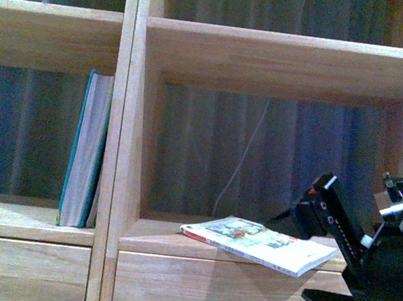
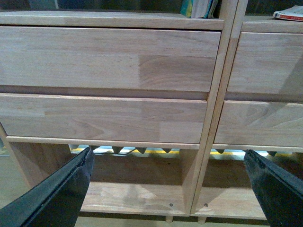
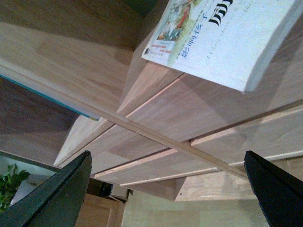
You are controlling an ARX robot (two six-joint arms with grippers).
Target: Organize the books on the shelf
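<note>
- Thin pale paperback (image 1: 259, 245) with an illustrated cover lies flat on the compartment floor, one corner overhanging the edge. It's just ahead of the right pincer (image 3: 166, 156), whose black fingers are spread wide and empty.
- Tall teal book (image 1: 86, 150) stands upright one compartment over in the light-wood bookcase (image 1: 287, 62), well off to that pincer's left.
- Left pincer (image 2: 166, 153), splayed too, faces the plain drawer fronts (image 2: 109, 59).
</note>
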